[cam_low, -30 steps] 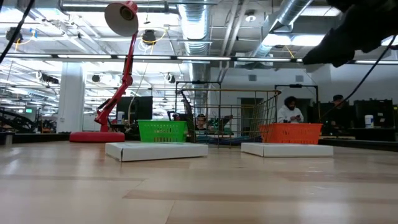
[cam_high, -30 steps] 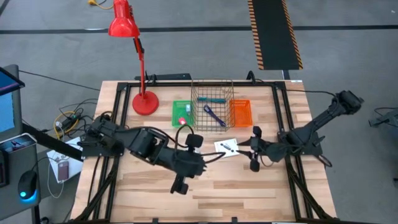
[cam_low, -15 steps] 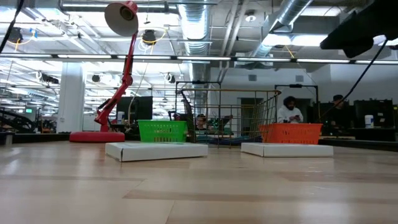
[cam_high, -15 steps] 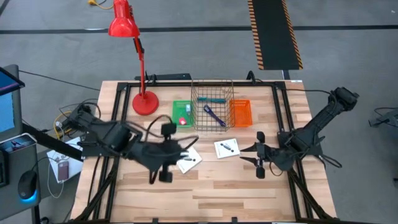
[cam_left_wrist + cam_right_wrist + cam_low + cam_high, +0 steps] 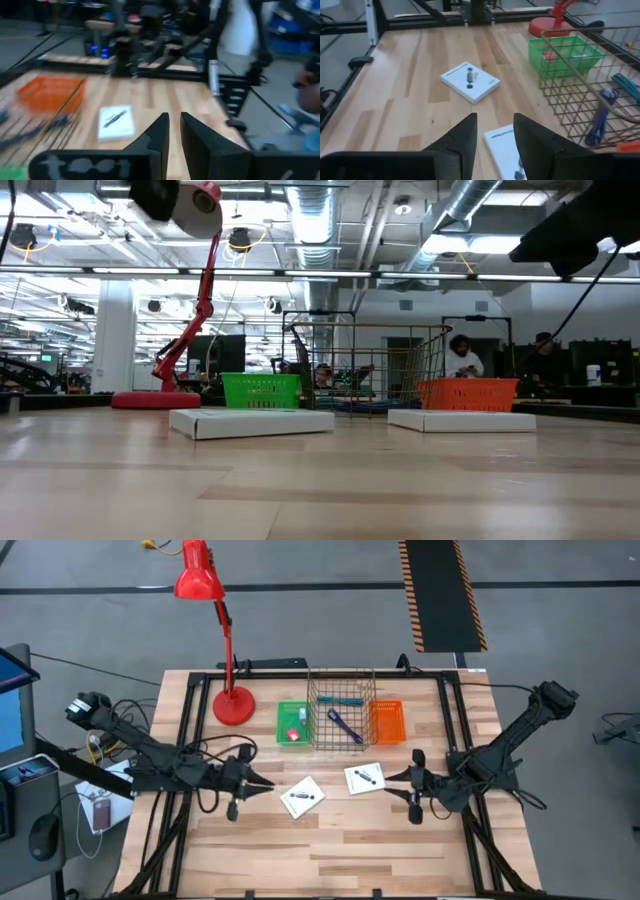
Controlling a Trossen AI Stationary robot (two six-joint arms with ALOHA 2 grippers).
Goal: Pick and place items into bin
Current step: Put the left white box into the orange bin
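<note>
Reaching for the two flat white cards with dark printed pens is the step in hand, as I judge it: one card (image 5: pixel 301 796) lies just ahead of the left gripper (image 5: pixel 262 783), the other (image 5: pixel 364 778) near the right gripper (image 5: pixel 397 786). Both lie on the pale wooden plank table (image 5: pixel 340 850), short of the bins.

Left gripper: fingers nearly together, a narrow slit, holding nothing. Right gripper: fingers (image 5: pixel 465 137) moderately apart, empty, aimed over the nearer card.

The cards are thin, stiff slabs with square edges, sitting flush on the wood. Advice: come down low, catch an edge across the short side, and lift level.

The square wire-mesh basket (image 5: pixel 341 720) holds a teal bundled strap and a limp blue-purple strap (image 5: pixel 345 725). A green plastic lattice tray (image 5: pixel 284 710) holds a small red block (image 5: pixel 293 734); an orange plastic lattice tray (image 5: pixel 387 721) stands to the other side. A red metal desk lamp (image 5: pixel 232 705) stays clear.
</note>
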